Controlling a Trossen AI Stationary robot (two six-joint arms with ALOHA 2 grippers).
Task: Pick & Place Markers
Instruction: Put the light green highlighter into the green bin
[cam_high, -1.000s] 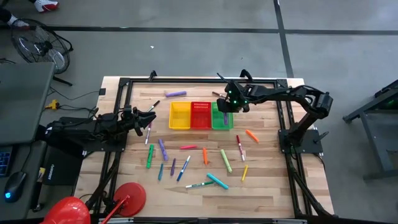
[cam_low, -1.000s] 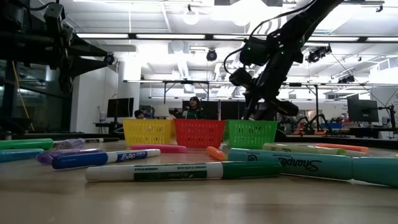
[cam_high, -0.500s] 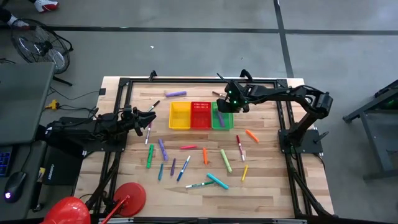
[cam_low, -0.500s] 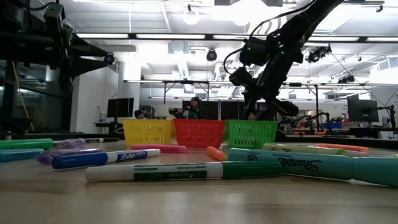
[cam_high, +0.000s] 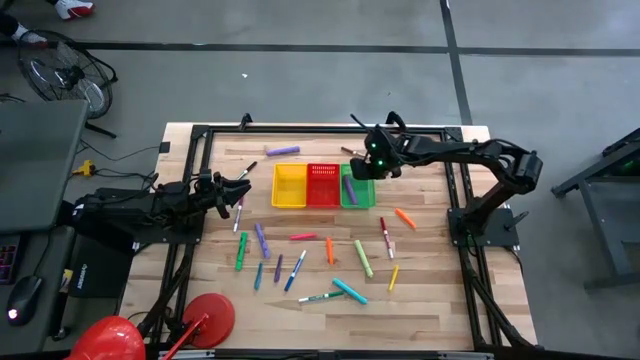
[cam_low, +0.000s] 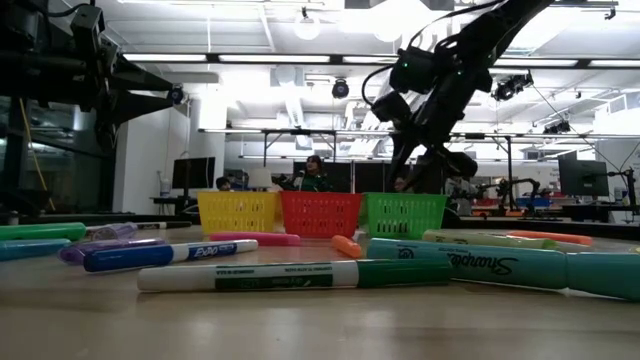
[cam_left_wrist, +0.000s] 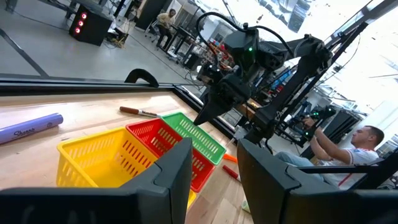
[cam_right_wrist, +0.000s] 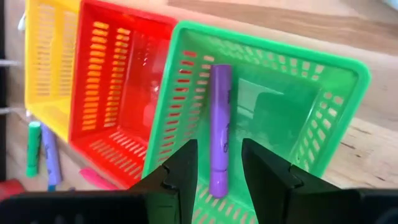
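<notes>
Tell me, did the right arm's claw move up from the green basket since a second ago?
Yes. In the low view the right gripper has risen higher above the green basket, leaving a purple marker lying inside.

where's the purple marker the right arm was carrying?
In the green basket, lying along its wall next to the red basket: purple marker, high view. The right gripper hovers open above it.

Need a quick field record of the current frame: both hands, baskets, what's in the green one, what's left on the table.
right hand: above the green basket, fingers apart, holding nothing
left hand: waiting at the table's left side, fingers apart, empty
baskets: yellow basket, red basket and green in a row
green basket contents: one purple marker lying inside
loose markers: many, scattered on the table in front of the baskets
</notes>
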